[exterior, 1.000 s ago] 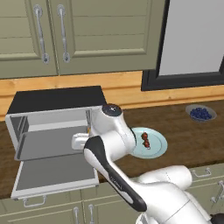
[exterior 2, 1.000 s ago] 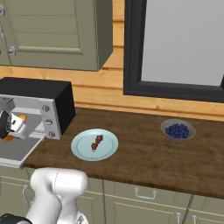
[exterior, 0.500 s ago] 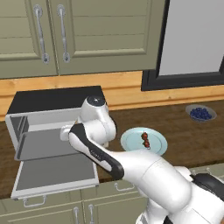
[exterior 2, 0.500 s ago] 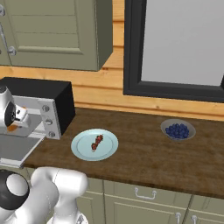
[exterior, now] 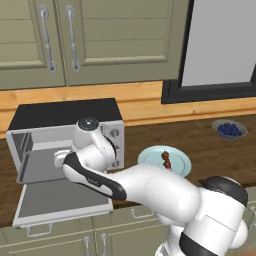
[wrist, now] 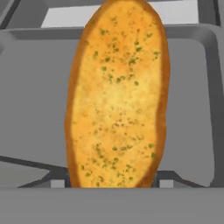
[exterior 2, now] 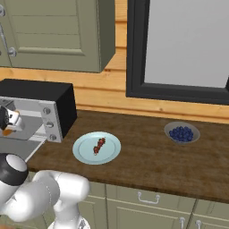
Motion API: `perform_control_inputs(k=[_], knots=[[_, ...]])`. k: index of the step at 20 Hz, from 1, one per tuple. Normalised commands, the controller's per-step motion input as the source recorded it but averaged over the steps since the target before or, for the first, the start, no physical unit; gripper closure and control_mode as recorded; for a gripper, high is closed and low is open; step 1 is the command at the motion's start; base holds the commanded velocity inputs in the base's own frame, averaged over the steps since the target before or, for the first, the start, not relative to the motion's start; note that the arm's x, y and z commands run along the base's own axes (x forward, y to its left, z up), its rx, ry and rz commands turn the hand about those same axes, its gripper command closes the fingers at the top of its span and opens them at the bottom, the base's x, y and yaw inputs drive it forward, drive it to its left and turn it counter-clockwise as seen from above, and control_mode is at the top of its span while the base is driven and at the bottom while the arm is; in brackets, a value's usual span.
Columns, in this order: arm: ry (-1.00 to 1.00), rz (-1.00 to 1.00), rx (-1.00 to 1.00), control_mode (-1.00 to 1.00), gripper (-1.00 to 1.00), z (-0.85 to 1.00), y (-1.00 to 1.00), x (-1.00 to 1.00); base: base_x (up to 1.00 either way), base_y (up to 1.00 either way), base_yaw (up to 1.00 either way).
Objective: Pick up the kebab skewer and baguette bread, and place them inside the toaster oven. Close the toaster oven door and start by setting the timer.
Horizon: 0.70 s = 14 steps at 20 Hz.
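Note:
My gripper point(wrist: 111, 181) is shut on the baguette bread point(wrist: 116, 96), a golden-orange loaf flecked with green that stands lengthwise between the fingertips. It hangs over the grey inner tray point(wrist: 192, 87) of the toaster oven point(exterior: 65, 112). In the left base view the gripper point(exterior: 61, 158) is inside the oven's mouth. From the right, an orange bit of the bread point(exterior 2: 6, 132) shows under the gripper point(exterior 2: 9, 124). The toaster oven door point(exterior: 60, 202) lies folded down and open. The kebab skewer point(exterior: 166, 160) rests on a pale blue plate point(exterior: 150, 157) to the right of the oven.
A glass bowl of blueberries point(exterior 2: 181, 133) sits far right on the wooden counter point(exterior 2: 147, 165). The plate point(exterior 2: 85, 154) with the skewer point(exterior 2: 99, 146) is just right of the oven's knob panel point(exterior 2: 48, 123). Cabinets hang above the oven, and a dark-framed window stands behind the counter.
My arm has moved a little further left, keeping the bread in the oven's mouth above the tray. The skewer and plate have stayed put.

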Motion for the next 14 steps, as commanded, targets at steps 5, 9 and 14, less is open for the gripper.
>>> perform_control_inputs(k=[5,9,14], knots=[[-0.01,0.00,0.00,-1.00,1.00,-0.24,0.01,0.16,0.00,0.00,0.00],[0.00,0.00,0.00,-1.00,1.00,-0.19,0.00,0.27,0.00,0.00,0.00],[0.00,0.00,0.00,-1.00,1.00,-0.13,0.00,0.38,0.00,0.00,0.00]])
